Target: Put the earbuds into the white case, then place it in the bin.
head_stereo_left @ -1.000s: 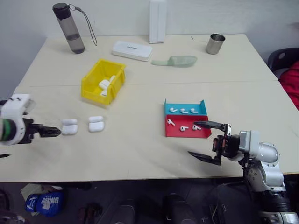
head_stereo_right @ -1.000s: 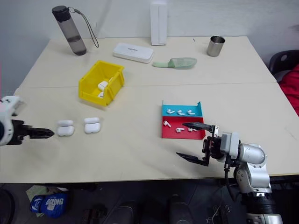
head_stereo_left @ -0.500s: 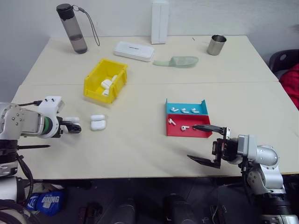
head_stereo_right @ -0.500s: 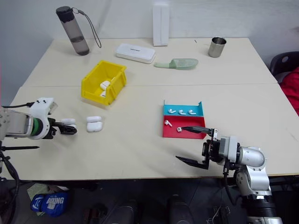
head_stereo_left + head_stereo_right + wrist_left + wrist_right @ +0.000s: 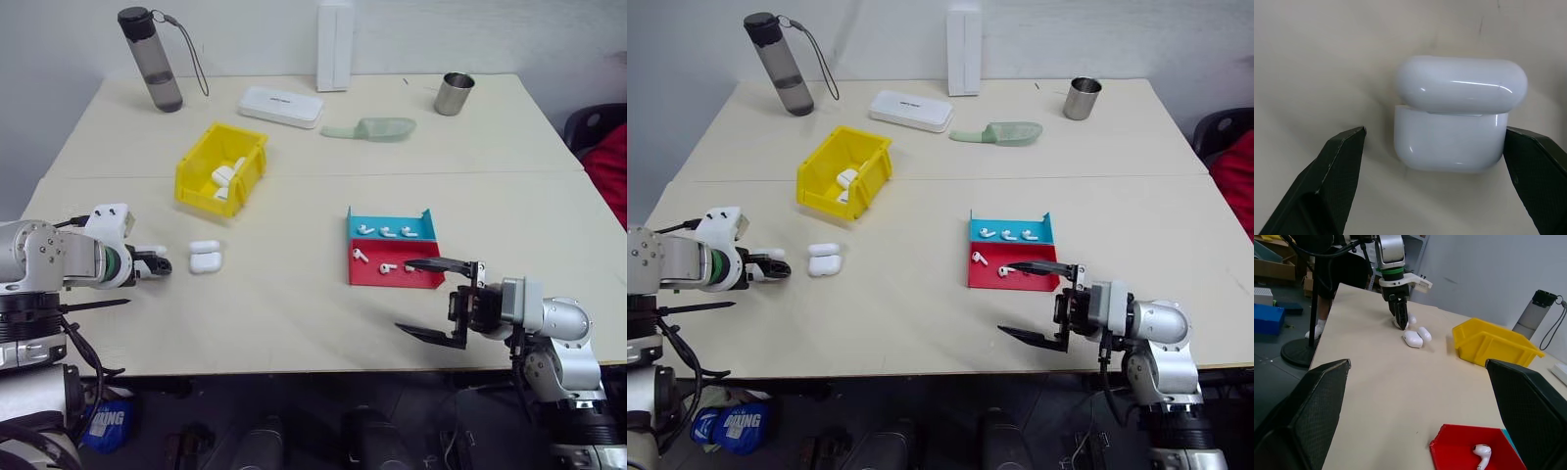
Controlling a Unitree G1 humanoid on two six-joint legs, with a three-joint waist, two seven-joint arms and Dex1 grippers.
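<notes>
- White glossy charging case [image 5: 1459, 115] sits on the pale wooden table [image 5: 294, 313], lid cracked ajar; left gripper [image 5: 1440, 181] straddles it, fingers spread wide with one on each flank — nothing gripped yet.
- Second white case [image 5: 205, 257] lies just beside the first, toward table centre. More cases already rest in the yellow bin [image 5: 218, 168], which stands farther back.
- Earbuds [image 5: 388, 232] lie in a shallow teal tray [image 5: 389, 227]; others in the red tray [image 5: 392, 270] touching it, well apart from the cases.
- Right gripper [image 5: 436, 299] hangs at the near edge by the red tray, jaws fully apart, empty.
- Step in hand, as I read it: taking up the case on the left.
- Doing it well — centre the case between the fingers first; in the left wrist view it sits off toward one finger. Close on the lower body, not the lid, so the hinge stays free.
- Glossy rounded shell will likely slip; squeeze squarely across the flat sides and lift straight, clear of the neighbouring case.
</notes>
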